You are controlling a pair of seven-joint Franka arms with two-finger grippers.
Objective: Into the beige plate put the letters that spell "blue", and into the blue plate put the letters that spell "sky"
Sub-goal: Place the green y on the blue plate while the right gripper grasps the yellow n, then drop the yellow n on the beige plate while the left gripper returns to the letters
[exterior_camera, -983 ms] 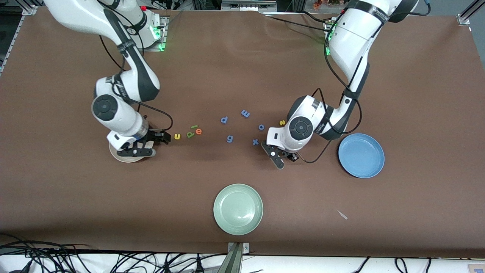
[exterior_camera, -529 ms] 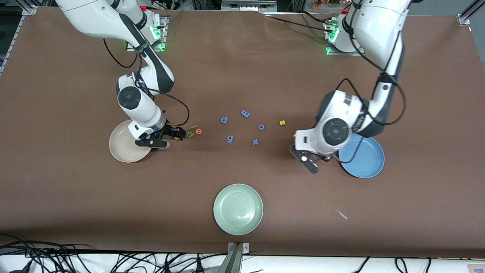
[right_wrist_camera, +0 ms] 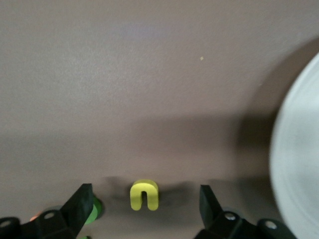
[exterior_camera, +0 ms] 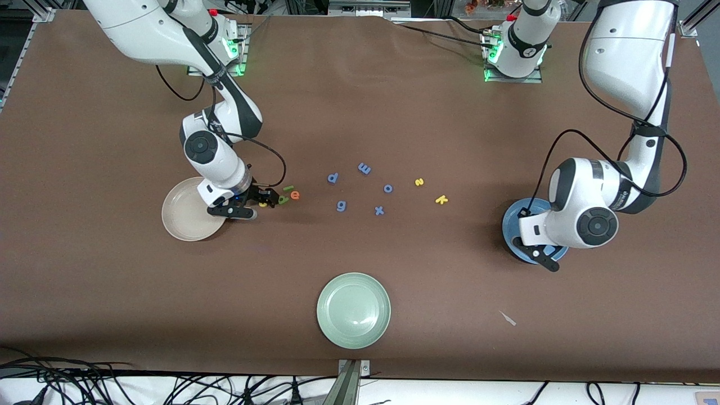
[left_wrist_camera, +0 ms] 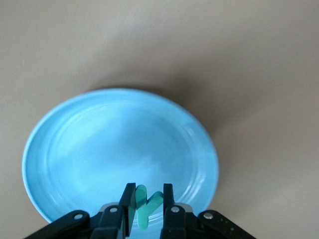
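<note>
My left gripper [exterior_camera: 541,257] hangs over the blue plate [exterior_camera: 513,220], shut on the teal-green y [left_wrist_camera: 148,203]; the blue plate [left_wrist_camera: 94,144] fills the left wrist view beneath it. My right gripper [exterior_camera: 254,206] is low on the table beside the beige plate [exterior_camera: 183,219]. It [right_wrist_camera: 145,205] is open, one finger on each side of the yellow u [right_wrist_camera: 144,194]. The dark green b [exterior_camera: 283,199], light green l [exterior_camera: 288,188] and orange e [exterior_camera: 295,195] lie just past it. The yellow s [exterior_camera: 419,181] and yellow k [exterior_camera: 441,199] lie nearer the blue plate.
Several periwinkle-blue letters [exterior_camera: 341,206] lie scattered mid-table between the two groups. A pale green plate [exterior_camera: 353,310] sits nearer the front camera. A small pale scrap [exterior_camera: 508,319] lies toward the left arm's end, near the front edge.
The left arm swung from the letters to over the blue plate with the y, uncovering the k. The right gripper moved off the beige plate to straddle the u.
</note>
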